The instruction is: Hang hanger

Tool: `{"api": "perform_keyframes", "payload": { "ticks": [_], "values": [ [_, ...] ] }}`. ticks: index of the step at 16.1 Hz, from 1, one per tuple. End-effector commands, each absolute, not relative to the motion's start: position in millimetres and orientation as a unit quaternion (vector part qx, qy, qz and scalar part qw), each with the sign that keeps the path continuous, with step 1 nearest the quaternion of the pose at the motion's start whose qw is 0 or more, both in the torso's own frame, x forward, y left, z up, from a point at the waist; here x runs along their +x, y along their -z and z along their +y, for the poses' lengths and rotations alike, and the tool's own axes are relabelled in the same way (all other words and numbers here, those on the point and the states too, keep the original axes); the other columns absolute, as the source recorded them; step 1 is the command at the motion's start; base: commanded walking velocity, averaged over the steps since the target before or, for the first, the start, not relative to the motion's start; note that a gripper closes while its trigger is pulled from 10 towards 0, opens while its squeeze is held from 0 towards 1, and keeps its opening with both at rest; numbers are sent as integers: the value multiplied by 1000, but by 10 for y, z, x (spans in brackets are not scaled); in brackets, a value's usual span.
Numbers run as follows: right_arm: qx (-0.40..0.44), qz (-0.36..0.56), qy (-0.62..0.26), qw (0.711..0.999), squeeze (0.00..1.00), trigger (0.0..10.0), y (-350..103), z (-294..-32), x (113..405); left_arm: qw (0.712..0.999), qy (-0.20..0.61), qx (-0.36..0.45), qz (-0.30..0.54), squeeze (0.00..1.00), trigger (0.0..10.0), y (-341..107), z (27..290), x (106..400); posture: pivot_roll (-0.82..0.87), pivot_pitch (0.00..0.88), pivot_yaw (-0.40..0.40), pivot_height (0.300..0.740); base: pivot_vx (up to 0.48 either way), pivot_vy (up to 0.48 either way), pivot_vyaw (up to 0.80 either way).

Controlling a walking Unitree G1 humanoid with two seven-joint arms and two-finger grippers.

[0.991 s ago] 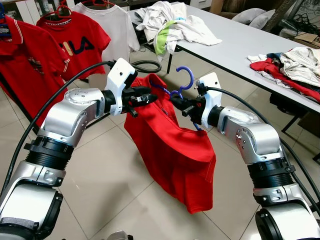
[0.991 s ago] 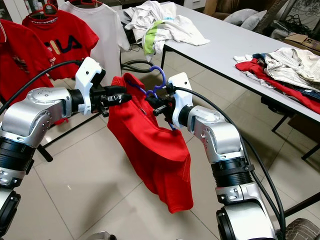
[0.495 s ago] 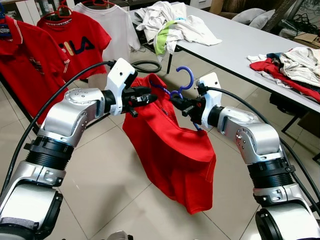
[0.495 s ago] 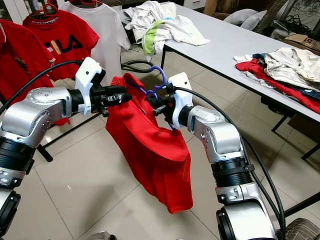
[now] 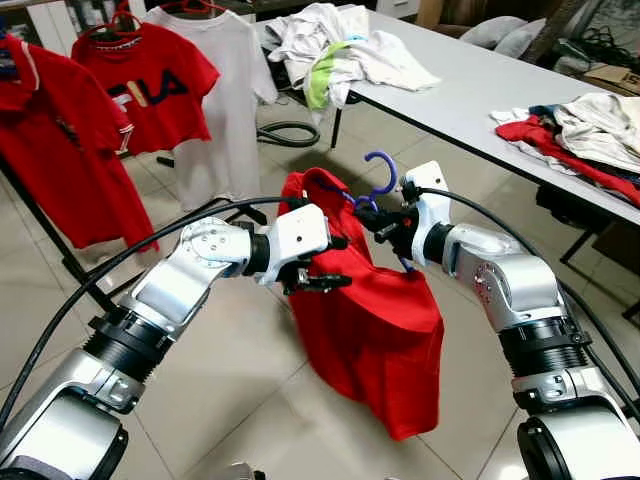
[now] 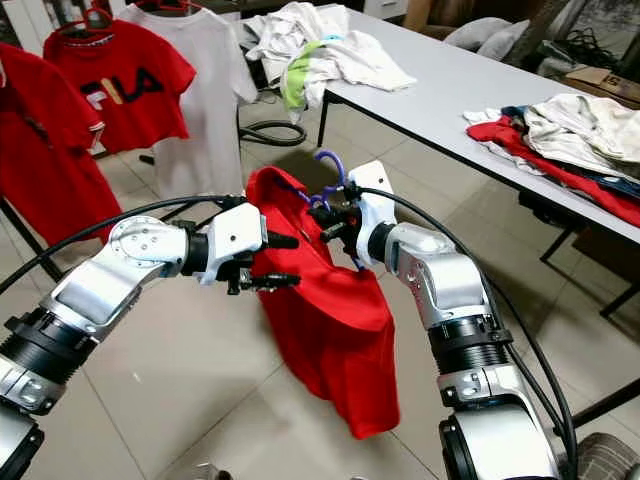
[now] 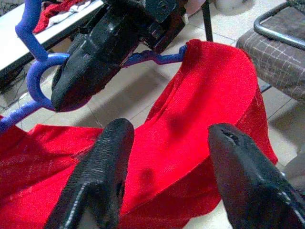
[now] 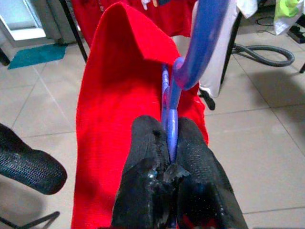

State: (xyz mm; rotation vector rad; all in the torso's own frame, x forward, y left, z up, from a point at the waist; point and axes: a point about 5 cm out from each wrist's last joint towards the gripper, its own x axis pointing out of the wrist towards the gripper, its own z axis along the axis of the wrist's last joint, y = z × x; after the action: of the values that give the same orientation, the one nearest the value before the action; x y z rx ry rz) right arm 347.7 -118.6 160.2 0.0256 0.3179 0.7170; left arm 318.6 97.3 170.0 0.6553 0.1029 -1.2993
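The blue hanger (image 5: 372, 182) sits between my two arms above the tiled floor, its hook standing up and a red shirt (image 5: 372, 320) draped over it, hanging down toward the tiles. My right gripper (image 8: 170, 157) has its two fingers pinched tight on the hanger's neck just below the hook, so the whole load rides on that one grip. My left gripper (image 5: 325, 262) is just beside the shirt's front, fingers spread apart with nothing between them; in the left wrist view the red cloth lies past the open fingertips (image 7: 107, 157), not in them.

The rack bar (image 5: 45, 225) with the red logo shirt (image 5: 150, 90) and the white shirt (image 5: 222, 100) on it stands well off to my left, so I judge the step in hand is carrying the hanger over there. To do it well I would keep the hook upright and turned so its opening faces the bar (a twisted neck in a two-finger pinch slips easily), and use the free left hand to steady the shirt's shoulder so it does not slide off. The table (image 5: 470, 85) with its heaped laundry (image 5: 340, 45) lies beyond.
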Motion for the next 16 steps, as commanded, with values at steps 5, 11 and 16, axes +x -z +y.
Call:
{"api": "perform_keyframes", "payload": {
  "ticks": [5,11,16],
  "values": [
    [12,128,-356,925,0,0,-1701,-1127,3516,651,611,448,48,0,10000,-1387,926,3151,-49,0,-35,740,0,0,0],
    [25,122,-371,920,0,0,-1745,-1037,3471,709,509,488,-20,0,10000,-1304,877,3380,-50,0,-30,740,0,0,0],
    [29,129,-379,916,0,0,-1714,-982,3437,711,512,482,-20,0,0,-1252,832,3425,-50,0,-30,740,0,0,0]
  ]
}}
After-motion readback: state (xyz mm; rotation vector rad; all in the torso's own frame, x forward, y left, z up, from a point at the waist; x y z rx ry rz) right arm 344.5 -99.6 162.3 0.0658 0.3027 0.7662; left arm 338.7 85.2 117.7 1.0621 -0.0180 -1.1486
